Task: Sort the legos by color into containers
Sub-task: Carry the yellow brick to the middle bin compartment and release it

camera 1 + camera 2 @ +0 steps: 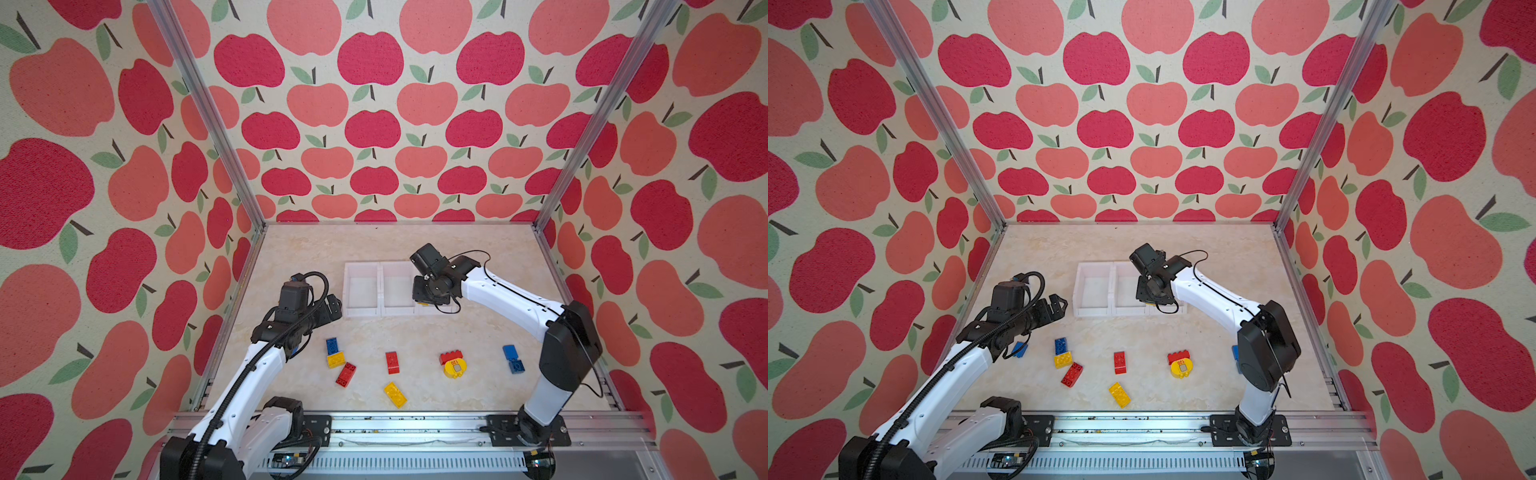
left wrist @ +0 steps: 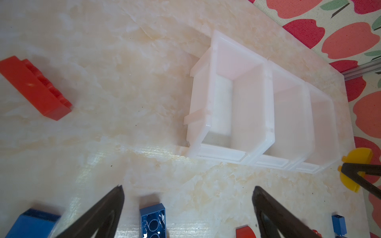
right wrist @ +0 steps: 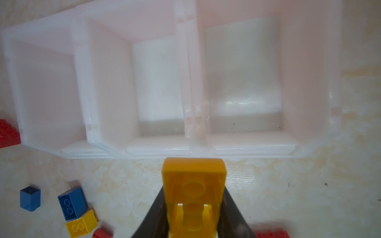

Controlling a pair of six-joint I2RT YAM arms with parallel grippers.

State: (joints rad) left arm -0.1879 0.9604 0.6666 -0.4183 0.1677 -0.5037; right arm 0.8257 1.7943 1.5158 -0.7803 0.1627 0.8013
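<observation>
Matching kit on both sides: the left arm (image 1: 259, 374) and right arm (image 1: 511, 299) wear glossy white shells dotted with small dark screw holes, linked by chunky black joints and black wrist blocks. A ribbed black conduit (image 1: 237, 388) runs along the left one, and a thin black cable (image 1: 473, 251) loops off the right. Each arm is bolted to a black base plate (image 1: 496, 428), and the left gripper (image 2: 188, 187) shows black tapering fingers (image 2: 107, 210).

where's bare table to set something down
Bare: the marble tabletop behind the three joined white plastic bins, up to the apple-print wall; also the strip between bins and the red, yellow, blue studded plastic bricks. Crowded: among those bricks.
</observation>
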